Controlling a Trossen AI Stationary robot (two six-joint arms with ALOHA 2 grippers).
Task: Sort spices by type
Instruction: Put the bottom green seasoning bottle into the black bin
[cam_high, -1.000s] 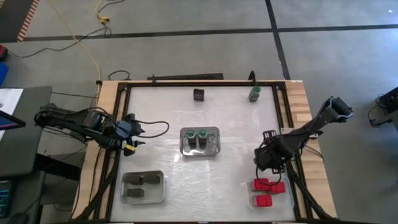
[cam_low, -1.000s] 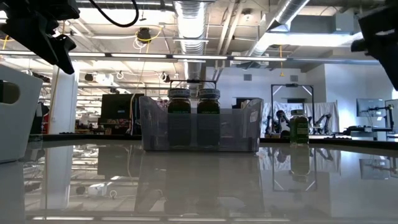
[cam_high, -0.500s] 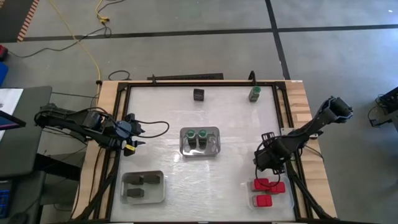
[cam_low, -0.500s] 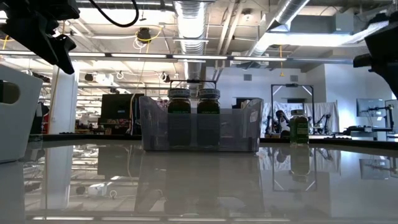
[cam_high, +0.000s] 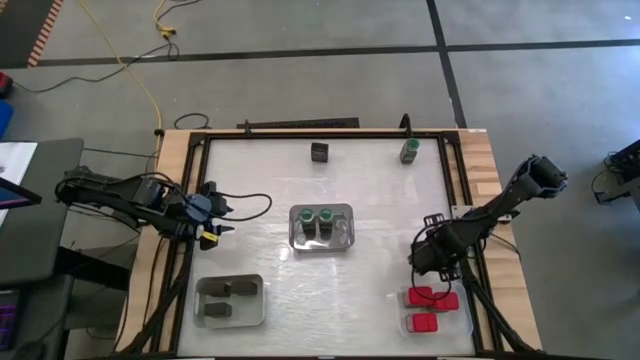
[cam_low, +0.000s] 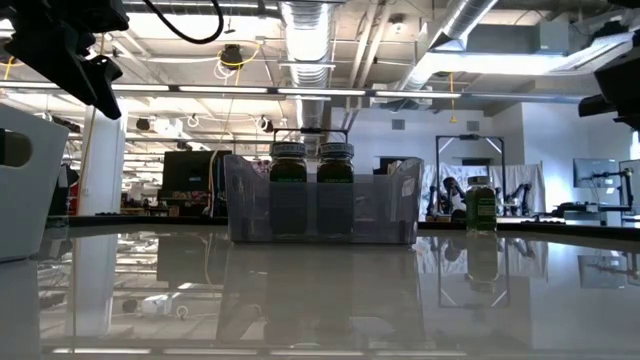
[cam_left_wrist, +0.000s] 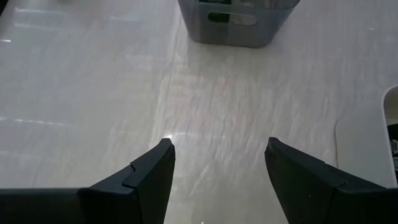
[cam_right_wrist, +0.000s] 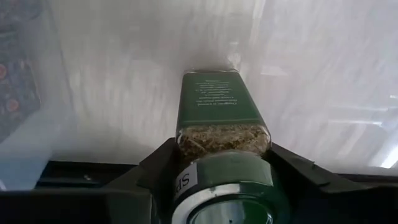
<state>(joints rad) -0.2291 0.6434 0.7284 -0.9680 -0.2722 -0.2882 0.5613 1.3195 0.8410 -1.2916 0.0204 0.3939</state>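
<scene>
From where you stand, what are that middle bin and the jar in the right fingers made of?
The middle bin looks like clear, slightly frosted plastic: the two jars inside show through its walls. The jar clamped in the right gripper seems clear glass or plastic, since dried herbs show through above a green label; its green lid looks like smooth plastic. I can't tell glass from plastic by sight.

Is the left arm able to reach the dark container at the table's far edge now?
Probably yes: the left gripper is open and empty, and bare table lies between it and the dark container; the tray sits aside.
</scene>
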